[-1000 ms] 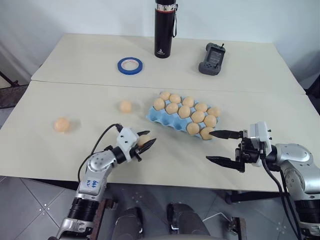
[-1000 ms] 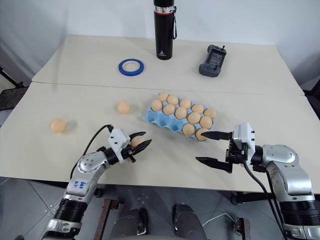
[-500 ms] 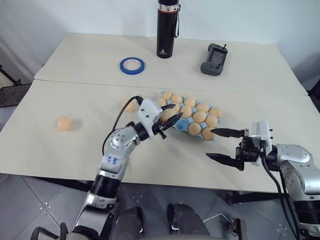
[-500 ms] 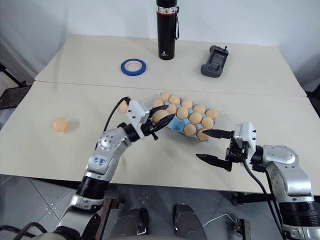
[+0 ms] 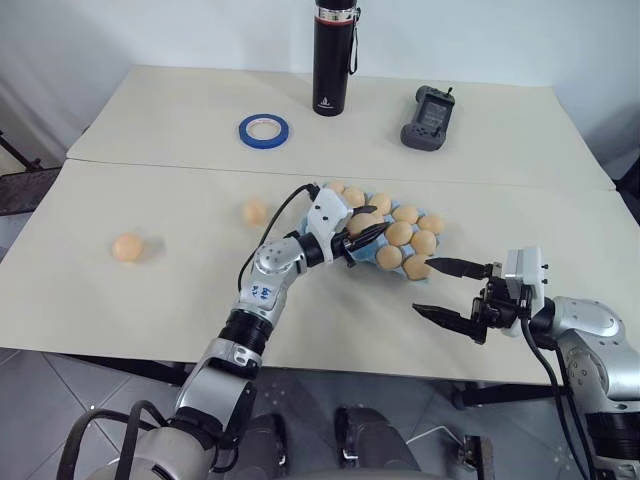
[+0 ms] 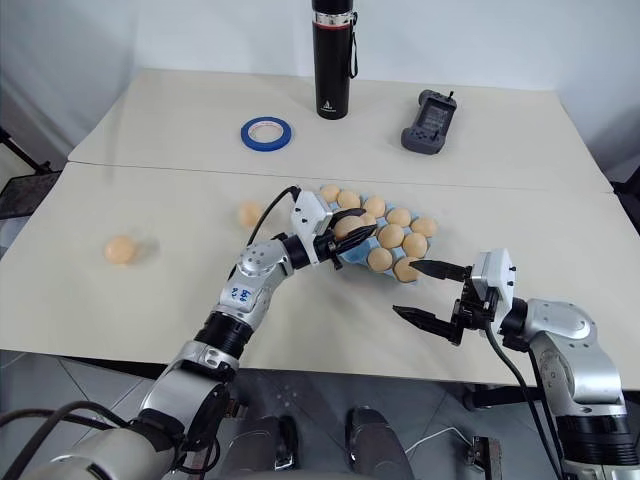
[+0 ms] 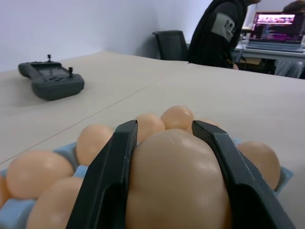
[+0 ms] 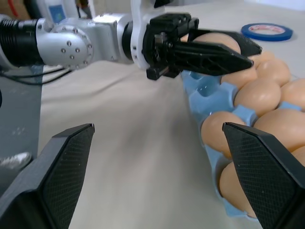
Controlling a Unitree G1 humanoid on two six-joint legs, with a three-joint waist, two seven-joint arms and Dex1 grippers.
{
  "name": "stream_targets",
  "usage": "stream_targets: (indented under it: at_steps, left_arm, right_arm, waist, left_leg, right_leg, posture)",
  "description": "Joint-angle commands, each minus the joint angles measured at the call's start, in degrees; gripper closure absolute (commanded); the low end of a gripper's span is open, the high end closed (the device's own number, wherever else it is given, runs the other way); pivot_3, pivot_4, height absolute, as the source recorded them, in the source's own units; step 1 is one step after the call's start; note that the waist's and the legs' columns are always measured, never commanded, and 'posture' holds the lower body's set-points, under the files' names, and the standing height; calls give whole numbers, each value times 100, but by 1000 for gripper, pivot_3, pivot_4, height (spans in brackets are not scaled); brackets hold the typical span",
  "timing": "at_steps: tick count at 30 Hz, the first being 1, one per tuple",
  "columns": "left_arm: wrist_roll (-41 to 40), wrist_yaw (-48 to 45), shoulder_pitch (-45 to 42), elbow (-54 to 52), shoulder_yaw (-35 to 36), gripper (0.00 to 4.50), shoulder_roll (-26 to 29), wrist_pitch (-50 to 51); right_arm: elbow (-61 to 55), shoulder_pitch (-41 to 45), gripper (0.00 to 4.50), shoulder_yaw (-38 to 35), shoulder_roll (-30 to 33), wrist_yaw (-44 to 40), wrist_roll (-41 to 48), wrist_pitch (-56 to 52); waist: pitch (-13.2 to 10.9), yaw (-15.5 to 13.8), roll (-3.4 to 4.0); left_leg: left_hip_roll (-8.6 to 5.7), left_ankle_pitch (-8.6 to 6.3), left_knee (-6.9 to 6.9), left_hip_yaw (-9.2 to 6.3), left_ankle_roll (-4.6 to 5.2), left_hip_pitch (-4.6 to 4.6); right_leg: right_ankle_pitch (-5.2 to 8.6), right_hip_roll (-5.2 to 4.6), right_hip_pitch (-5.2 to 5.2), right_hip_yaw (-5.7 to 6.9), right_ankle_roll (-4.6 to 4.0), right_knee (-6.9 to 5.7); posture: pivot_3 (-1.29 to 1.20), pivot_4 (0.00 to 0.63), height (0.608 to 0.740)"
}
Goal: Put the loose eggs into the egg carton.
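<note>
The light blue egg carton point(image 6: 352, 259) lies right of the table's middle, with eggs in most of its cups. My left gripper point(image 5: 365, 230) is shut on an egg point(image 7: 176, 181) and hovers over the carton's near-left part. Its black fingers point(image 7: 110, 176) clamp the egg from both sides. From the right wrist view, the held egg point(image 8: 215, 40) sits above a bare blue cup. Two loose eggs lie on the table, one point(image 5: 255, 211) just left of the carton, the other point(image 5: 127, 247) far left. My right gripper point(image 5: 425, 287) stands open and empty near the carton's near-right corner.
At the back of the table stand a black bottle point(image 5: 333, 55), a blue tape ring point(image 5: 263, 128) and a grey handheld controller point(image 5: 425, 103). A seam crosses the table behind the carton. Beyond the table a person point(image 7: 219, 31) stands near a laptop point(image 7: 276, 21).
My left gripper has carried the egg from the table's front, up and to the right, to a spot over the carton. The right gripper has stayed where it was.
</note>
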State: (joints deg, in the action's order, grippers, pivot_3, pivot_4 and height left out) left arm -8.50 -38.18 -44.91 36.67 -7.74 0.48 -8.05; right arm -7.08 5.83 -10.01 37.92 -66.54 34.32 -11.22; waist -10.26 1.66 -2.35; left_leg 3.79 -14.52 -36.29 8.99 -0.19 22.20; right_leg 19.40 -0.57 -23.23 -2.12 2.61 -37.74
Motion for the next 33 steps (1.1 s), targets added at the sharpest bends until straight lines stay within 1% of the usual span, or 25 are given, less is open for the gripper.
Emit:
stream_targets:
  at_steps: [1, 3, 4, 5, 11, 14, 17, 19, 21, 24, 28, 30, 33]
  left_arm:
    - [-22, -138, -222, 245, 69, 2970, -104, -246]
    - [5, -160, -281, 372, 73, 2970, -115, -284]
    - [2, -179, -289, 402, 80, 2302, -117, -307]
    - [37, -136, -309, 457, 83, 2054, -109, -362]
    - [70, -75, -324, 522, 149, 66, -92, -491]
    - [88, -108, -287, 462, 144, 12, -67, -530]
    - [58, -145, -180, 125, 156, 12, 41, -438]
    - [14, -207, -18, -269, 131, 12, 137, -286]
    - [-74, -296, 286, -898, 110, 12, 291, 1]
    - [-418, -512, 1198, -2426, 159, 12, 781, 868]
    - [-666, -562, 2181, -3813, 268, 12, 1439, 1685]
    - [-869, -519, 2677, -4425, 503, 12, 1769, 2046]
    - [-1118, -443, 3368, -5077, 1040, 12, 2259, 2411]
  right_arm:
    - [-265, -118, 0, -251, -19, 92, 124, 89]
    - [-296, -162, 0, -255, -22, 121, 114, 92]
    - [-301, -173, 0, -258, -22, 128, 110, 97]
    - [-303, -180, 0, -260, -21, 133, 104, 101]
    - [-284, -168, 0, -271, -11, 142, 96, 108]
    - [-256, -152, 0, -267, -1, 111, 98, 115]
    - [-225, -104, 0, -253, -28, 75, 118, 133]
    - [-249, -96, 0, -250, -68, 39, 175, 136]
    - [-279, -93, 0, -292, -168, -33, 371, 109]
    - [-315, -118, 0, -307, -233, -102, 491, 70]
    - [-318, -115, 0, -237, -287, -122, 449, 105]
    - [-299, -95, 0, -189, -319, -99, 423, 88]
    - [-240, -72, 0, -92, -332, -157, 374, 62]
  waist:
    - [0, 2, 0]
    - [0, 7, 0]
    - [0, 4, 0]
    - [0, 5, 0]
    - [0, 2, 0]
    - [0, 2, 0]
    - [-1, 5, 0]
    - [0, 6, 0]
    - [0, 20, 1]
    - [0, 65, 4]
    - [-2, 67, 8]
    - [-2, 66, 8]
    - [-2, 73, 8]
  left_leg:
    - [0, 0, 1, 0, -1, 0]
    - [1, 0, 3, 0, -1, 1]
    - [1, 0, 4, 0, -1, 2]
    - [1, 0, 3, 0, -1, 2]
    - [1, 0, 1, 0, -1, 3]
    - [1, 0, 2, 0, -1, 3]
    - [1, 0, 2, 0, -1, 4]
    - [1, 1, 3, 0, -3, 3]
    - [2, 3, 4, 0, -6, 3]
    - [6, 5, 11, 2, -12, -1]
    - [11, 9, 11, -1, -20, -4]
    - [9, 12, 8, -3, -11, -4]
    - [4, 4, 9, -4, 14, -9]
  right_leg:
    - [0, 0, 0, 0, 0, 0]
    - [0, 2, -3, 0, 0, 0]
    - [0, 2, -4, 0, 0, 0]
    - [0, 2, -4, 1, 0, 0]
    - [0, 1, -3, 1, 0, -1]
    - [0, 1, -4, 1, 0, -1]
    - [0, 1, -4, 1, 0, -1]
    - [0, 2, -4, 1, 0, -1]
    - [0, 2, -4, 1, 0, -1]
    - [1, 5, -4, -1, -1, -5]
    - [5, 4, -5, 4, -8, -16]
    - [3, 1, -4, 4, -9, -19]
    - [-3, -7, 4, 4, -9, -16]
  posture:
    - [0, 150, 740]
    - [0, 150, 740]
    - [0, 150, 740]
    - [0, 150, 740]
    - [0, 150, 740]
    - [0, 150, 740]
    - [0, 150, 740]
    - [0, 150, 740]
    - [0, 150, 740]
    - [0, 150, 740]
    - [0, 150, 740]
    - [0, 150, 740]
    - [0, 150, 740]
